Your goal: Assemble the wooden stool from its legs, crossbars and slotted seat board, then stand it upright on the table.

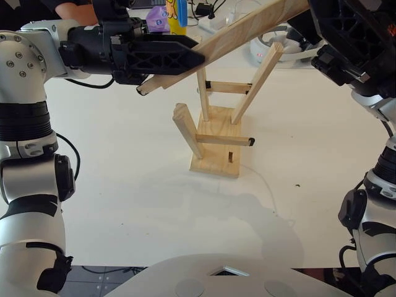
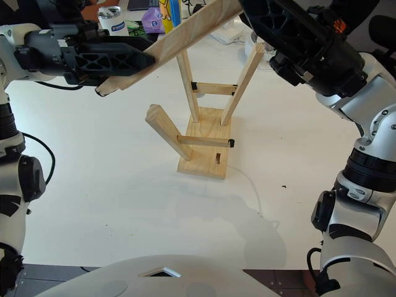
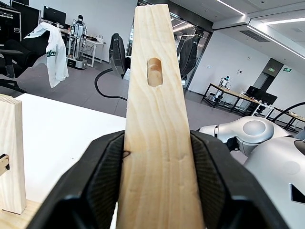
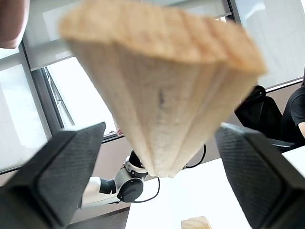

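The slotted seat board (image 1: 216,158) lies flat on the white table. Two legs (image 1: 202,93) (image 1: 258,80) rise from it, joined by a crossbar (image 1: 228,87). A third leg (image 1: 187,130) leans out to the left on a lower crossbar (image 1: 223,140). A loose leg (image 1: 235,34) hangs slanted above them. My left gripper (image 1: 185,59) is shut on its lower part, and the left wrist view shows the wood (image 3: 155,143) clamped between the pads. The leg's upper end (image 4: 162,95) sits between the spread fingers of my right gripper (image 4: 162,181), with gaps on both sides.
Along the far table edge stand a yellow bottle (image 1: 178,15), a purple pack (image 1: 158,17), a white cup (image 2: 112,18) and white cabled gear (image 1: 272,46). Bare tabletop (image 1: 124,185) stretches in front of and beside the stool.
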You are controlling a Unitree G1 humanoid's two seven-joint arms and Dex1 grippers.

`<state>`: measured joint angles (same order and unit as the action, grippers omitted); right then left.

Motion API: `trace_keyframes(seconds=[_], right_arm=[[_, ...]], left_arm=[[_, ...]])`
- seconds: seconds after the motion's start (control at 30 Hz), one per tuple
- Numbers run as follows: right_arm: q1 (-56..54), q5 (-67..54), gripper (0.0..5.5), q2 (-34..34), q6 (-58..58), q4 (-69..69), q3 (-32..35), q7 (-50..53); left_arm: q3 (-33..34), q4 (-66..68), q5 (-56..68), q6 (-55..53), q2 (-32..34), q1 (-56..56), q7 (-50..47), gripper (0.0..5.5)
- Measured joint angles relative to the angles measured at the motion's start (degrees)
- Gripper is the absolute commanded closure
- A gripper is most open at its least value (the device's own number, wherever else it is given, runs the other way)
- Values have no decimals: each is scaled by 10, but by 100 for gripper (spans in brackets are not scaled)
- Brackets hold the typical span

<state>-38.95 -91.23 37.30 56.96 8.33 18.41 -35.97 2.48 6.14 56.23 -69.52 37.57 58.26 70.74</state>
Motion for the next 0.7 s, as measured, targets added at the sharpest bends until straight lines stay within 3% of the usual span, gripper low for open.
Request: trace_keyframes(seconds=[0.37, 0.7], right_arm=[[-45, -60, 106, 20, -1, 19, -3, 88], [-146, 69, 106, 18, 17, -132, -64, -8]], left_arm=[[-1, -1, -2, 0, 11, 0, 14, 345], [-2, 4, -19, 1, 15, 0, 16, 345]])
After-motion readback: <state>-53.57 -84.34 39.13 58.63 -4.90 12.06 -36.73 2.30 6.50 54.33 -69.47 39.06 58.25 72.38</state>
